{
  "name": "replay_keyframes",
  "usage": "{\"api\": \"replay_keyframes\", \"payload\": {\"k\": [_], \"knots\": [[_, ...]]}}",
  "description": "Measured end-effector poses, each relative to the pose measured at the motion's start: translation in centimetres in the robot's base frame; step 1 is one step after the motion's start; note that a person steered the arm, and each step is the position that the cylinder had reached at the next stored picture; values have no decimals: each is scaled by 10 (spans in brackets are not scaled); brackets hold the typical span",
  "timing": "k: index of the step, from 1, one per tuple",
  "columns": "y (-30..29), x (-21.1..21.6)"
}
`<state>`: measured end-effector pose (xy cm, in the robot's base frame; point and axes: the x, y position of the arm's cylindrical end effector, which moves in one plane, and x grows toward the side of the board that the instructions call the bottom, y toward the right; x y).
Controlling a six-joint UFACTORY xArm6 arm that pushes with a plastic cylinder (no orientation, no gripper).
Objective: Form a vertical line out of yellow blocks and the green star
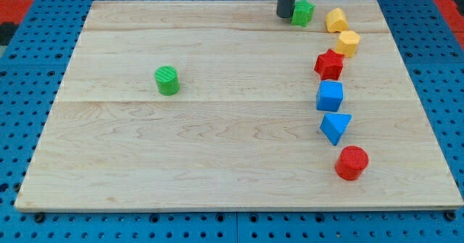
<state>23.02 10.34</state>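
The green star (303, 12) lies near the board's top edge, right of centre. My tip (284, 15) stands right at its left side, touching or nearly touching it. Two yellow blocks lie to the star's right: one (336, 19) close to the top edge, the other, a hexagon-like block (347, 43), just below and right of it. The rod comes down from the view's top.
Below the yellow blocks runs a curved column: a red star (329, 64), a blue cube (330, 96), a blue triangle (335, 127), a red cylinder (352, 162). A green cylinder (167, 80) stands alone at the left. The wooden board (217, 141) lies on blue pegboard.
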Motion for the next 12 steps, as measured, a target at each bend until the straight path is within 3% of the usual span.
{"api": "replay_keyframes", "payload": {"k": [4, 7, 9, 12], "knots": [[8, -21], [91, -19], [193, -6], [118, 32]]}}
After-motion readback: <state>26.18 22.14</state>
